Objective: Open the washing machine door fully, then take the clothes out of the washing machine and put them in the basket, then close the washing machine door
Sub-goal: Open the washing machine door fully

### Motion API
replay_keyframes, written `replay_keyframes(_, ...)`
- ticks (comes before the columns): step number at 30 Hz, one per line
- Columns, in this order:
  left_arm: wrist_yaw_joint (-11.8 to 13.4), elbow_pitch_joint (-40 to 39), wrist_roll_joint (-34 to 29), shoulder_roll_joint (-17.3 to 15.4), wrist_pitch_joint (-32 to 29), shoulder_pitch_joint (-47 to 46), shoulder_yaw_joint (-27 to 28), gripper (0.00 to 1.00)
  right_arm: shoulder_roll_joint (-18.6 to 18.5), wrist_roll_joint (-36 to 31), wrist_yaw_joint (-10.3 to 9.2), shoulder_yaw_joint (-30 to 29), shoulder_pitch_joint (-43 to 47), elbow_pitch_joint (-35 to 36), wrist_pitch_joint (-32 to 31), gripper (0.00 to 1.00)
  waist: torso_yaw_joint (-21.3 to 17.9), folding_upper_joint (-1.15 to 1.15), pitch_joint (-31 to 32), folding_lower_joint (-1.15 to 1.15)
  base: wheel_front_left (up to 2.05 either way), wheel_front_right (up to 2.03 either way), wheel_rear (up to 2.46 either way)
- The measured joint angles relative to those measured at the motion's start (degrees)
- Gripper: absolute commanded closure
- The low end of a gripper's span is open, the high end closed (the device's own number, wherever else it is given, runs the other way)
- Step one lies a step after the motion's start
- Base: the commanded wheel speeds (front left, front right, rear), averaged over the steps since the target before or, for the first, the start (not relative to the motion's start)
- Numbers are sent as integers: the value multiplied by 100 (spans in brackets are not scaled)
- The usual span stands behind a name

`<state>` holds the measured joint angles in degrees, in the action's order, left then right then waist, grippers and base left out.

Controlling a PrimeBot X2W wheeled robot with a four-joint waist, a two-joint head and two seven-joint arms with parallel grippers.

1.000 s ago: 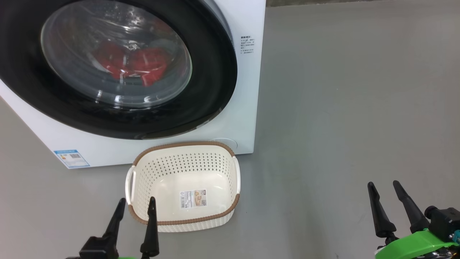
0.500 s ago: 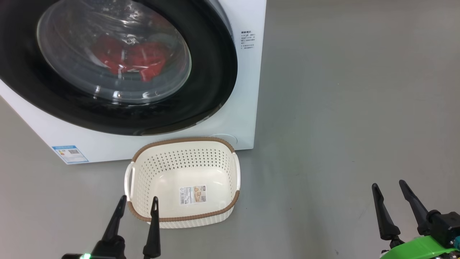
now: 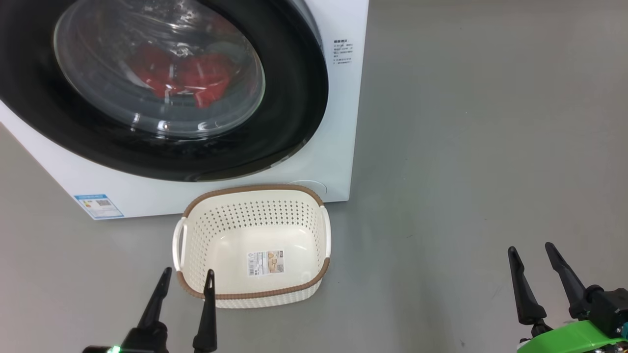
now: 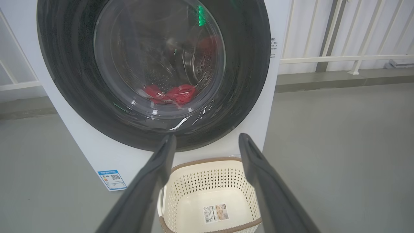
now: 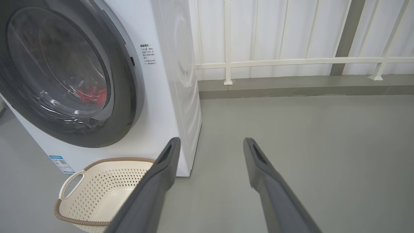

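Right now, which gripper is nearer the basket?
Left. The left gripper sits by the near left corner of the basket, fingers open. The right gripper is well off to the basket's right, over the floor, also open.

I count one washing machine [image 3: 338, 147], at eleven o'clock in my head view, with one round door [image 3: 294, 98] on its front. Through the glass I make out one heap of red clothes [image 3: 196, 83]; how many garments it holds I cannot tell. The machine carries one blue label [image 3: 98, 206] at its seven o'clock corner and one block of small print [image 3: 343, 51] at two o'clock from the door. One basket [image 3: 255, 188] stands on the floor [image 3: 466, 147] at six o'clock from the door, with two side handles [image 3: 177, 243] and one paper label [image 3: 265, 262]. I have two grippers: the left gripper [image 3: 189, 270] at seven o'clock and the right gripper [image 3: 530, 246] at five o'clock, with two dark fingers [image 3: 524, 289] each.
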<state>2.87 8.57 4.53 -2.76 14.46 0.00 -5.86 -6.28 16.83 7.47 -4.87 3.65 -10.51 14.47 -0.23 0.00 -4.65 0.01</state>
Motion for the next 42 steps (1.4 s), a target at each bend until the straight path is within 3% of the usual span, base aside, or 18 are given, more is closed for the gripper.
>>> replay_keyframes(1, -37, 2, 5, 0, 0, 0, -1, 0, 5, 21, 0, 9, 0, 12, 0, 78, 6, 0, -6, 0, 0, 0, 0)
replay_keyframes(2, -43, 4, 5, 0, 0, -1, -3, 0, 7, 70, 0, 19, -3, 30, 0, 100, 12, 0, -14, 0, 0, 0, 0)
replay_keyframes(9, -43, 13, 70, 1, 0, -14, -192, 0, -15, 516, 0, 369, -357, 97, 1, 100, 71, 0, -126, 0, 0, 0, 0)
replay_keyframes(18, -29, 21, 286, 2, 0, -265, -491, 0, -148, 1461, 0, 906, -1903, 44, 15, 100, 257, 0, -395, 0, 0, 0, 0)
replay_keyframes(25, 16, 37, 370, 4, 0, -471, -716, 0, -421, 1683, 0, 1170, -2937, -129, 16, 100, 485, 0, -591, 0, 0, 0, 0)
replay_keyframes(42, 140, -38, 652, 23, 1, -1266, -1372, 0, -2031, 3560, 0, 2671, -5428, -859, 16, 100, 1224, 0, -1663, 0, 0, 0, 0)
